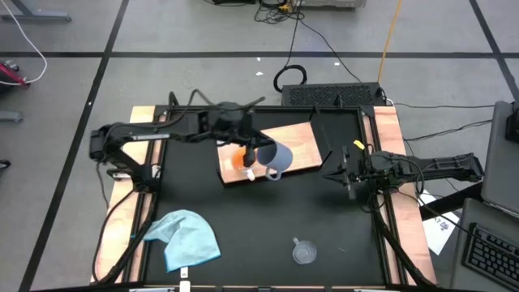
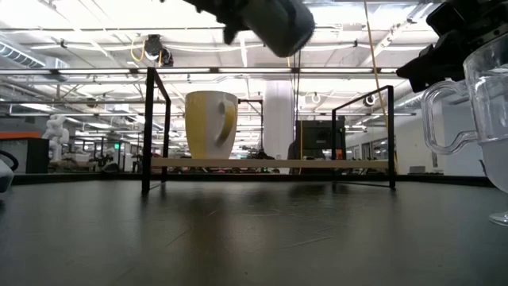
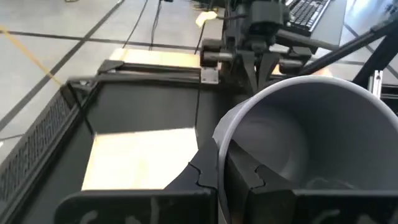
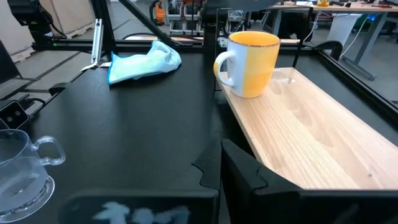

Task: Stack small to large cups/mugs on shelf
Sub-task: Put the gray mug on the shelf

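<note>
Grey-blue cup (image 1: 278, 157): held in the air by the left gripper (image 1: 261, 151), above the shelf's front edge, just beside the orange cup. In the left wrist view its rim sits pinched between the two dark fingers (image 3: 202, 175), mouth open toward the camera (inside looks bare).
Orange cup (image 1: 238, 156): upright on the shelf, near the front-left corner of the board; white handle (image 4: 222, 67) turned to the board's front edge. In the low view it stands alone on the raised board.
Clear cup (image 1: 304, 252): on the black tabletop (image 1: 268, 215), near the table's front edge, well apart from the shelf; handle (image 4: 51, 151) visible, cup see-through.
Shelf (image 1: 296, 144): light-brown wooden board in a thin black frame, raised off the tabletop toward the table's back edge.
Left gripper: reaches in from the table's left side over the shelf, fingers clamped on the grey-blue cup's wall.
Right gripper (image 1: 350, 172): at the table's right edge, beside the shelf's right end, fingers pressed together on nothing (waiting).
Light blue cloth (image 1: 184, 237): crumpled on the tabletop by the front-left corner of the table.
</note>
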You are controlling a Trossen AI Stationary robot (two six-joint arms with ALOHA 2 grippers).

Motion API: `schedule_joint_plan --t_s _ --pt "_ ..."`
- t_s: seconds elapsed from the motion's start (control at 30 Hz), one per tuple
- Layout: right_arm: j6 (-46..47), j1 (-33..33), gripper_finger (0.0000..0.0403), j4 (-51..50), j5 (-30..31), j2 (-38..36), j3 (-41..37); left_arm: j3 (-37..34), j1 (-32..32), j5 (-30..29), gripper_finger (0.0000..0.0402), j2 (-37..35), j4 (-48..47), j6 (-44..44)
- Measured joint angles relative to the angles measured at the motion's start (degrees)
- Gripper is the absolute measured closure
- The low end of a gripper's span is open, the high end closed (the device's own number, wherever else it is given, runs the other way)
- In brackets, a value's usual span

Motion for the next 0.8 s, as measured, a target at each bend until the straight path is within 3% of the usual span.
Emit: schedule_joint_plan --t_s 0.5,0.8 --pt "0.02 -0.01 0.0403 -1.46 0.01 0.0 0.0 23.08 1.61 0.48 0.0396 21.4 -22.9 2.79" --pt "0.03 0.0 0.0403 -1.64 0.02 0.0 0.0 27.62 2.37 -7.98 0.0396 25.55 -31.21 1.83"
